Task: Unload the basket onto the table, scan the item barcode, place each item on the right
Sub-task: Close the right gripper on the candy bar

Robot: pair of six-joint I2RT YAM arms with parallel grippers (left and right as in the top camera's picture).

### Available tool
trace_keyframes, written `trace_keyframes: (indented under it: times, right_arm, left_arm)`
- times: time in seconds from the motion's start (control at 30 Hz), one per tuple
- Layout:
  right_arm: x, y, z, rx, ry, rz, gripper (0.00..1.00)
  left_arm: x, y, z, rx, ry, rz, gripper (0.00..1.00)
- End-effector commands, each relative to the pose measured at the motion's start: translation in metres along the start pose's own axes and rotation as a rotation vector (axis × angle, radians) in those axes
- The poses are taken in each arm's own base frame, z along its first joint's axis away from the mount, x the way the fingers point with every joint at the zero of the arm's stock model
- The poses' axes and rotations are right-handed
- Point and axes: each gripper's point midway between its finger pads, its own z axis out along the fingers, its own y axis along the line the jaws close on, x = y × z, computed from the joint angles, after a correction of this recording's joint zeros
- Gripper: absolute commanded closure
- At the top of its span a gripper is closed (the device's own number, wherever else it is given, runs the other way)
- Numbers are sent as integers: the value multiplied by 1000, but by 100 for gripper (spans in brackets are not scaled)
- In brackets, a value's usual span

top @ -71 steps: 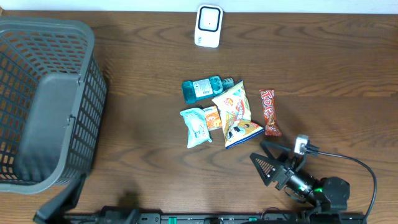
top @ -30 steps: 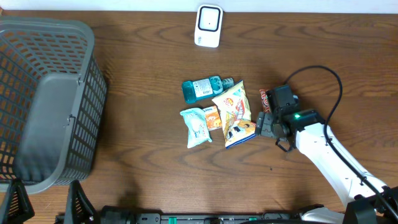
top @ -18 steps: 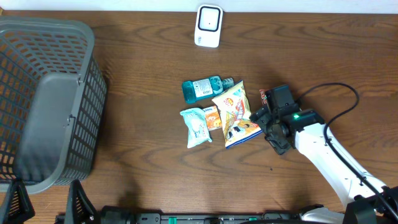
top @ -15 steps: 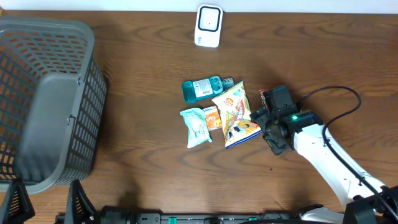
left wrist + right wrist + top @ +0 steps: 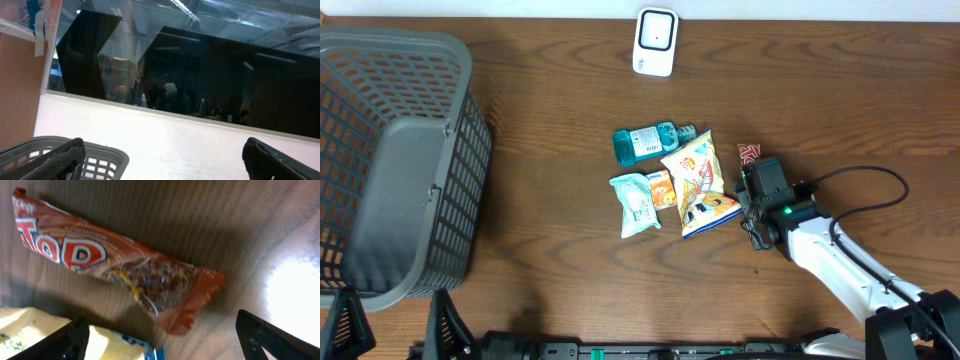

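Top chocolate bar lies flat on the wooden table, at 3 o'clock of the snack cluster, just beside the yellow chip bag. A couple of seconds ago the right gripper sat farther toward 6 o'clock, with more of the bar showing. Now the wrist has slid up over it, and from overhead only the bar's 12 o'clock tip peeks out. The claw is spread wide, one finger at each lower corner of the wrist view, holding nothing; the bar is not yet touched. I judge this to be the approach to a pick, with the white scanner waiting well apart at 12 o'clock.

The wrapper is glossy red film, long and narrow, with crimped, serrated ends and a printed picture of the bar. It runs from 10 to 4 o'clock in the wrist view. It looks thin and slippery, low against the grained wood. No barcode shows on this face.

The left gripper is wide too, empty, near the grey mesh basket.
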Motion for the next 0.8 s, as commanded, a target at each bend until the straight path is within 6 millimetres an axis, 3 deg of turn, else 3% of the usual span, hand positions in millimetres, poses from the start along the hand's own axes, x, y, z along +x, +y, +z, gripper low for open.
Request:
trace_keyframes:
  times: [0.0, 0.1, 0.2, 0.27, 0.37, 0.43, 0.63, 0.77]
  right_arm:
    - [-10, -10, 6, -10, -72, 27, 15]
    - [-9, -17, 14, -38, -74, 34, 26]
    - [-8, -22, 17, -37, -74, 34, 44]
    - [-10, -25, 17, -31, -86, 32, 58]
    - [-12, -24, 17, -32, -96, 32, 89]
    - [-10, -24, 17, -32, -88, 31, 99]
    - [10, -17, 11, -56, 37, -74, 99]
    - [10, -6, -16, -71, 105, -46, 99]
  left_arm:
    - [-1, 1, 0, -3, -5, 11, 2]
    - [-1, 1, 0, -3, -5, 11, 2]
    - [-1, 1, 0, -3, -5, 11, 2]
    - [-1, 1, 0, -3, -5, 11, 2]
    - [-1, 1, 0, -3, -5, 11, 2]
    - [-1, 1, 0, -3, -5, 11, 2]
    - [-1, 1, 0, -3, -5, 12, 2]
    - [-1, 1, 0, -3, -5, 12, 2]
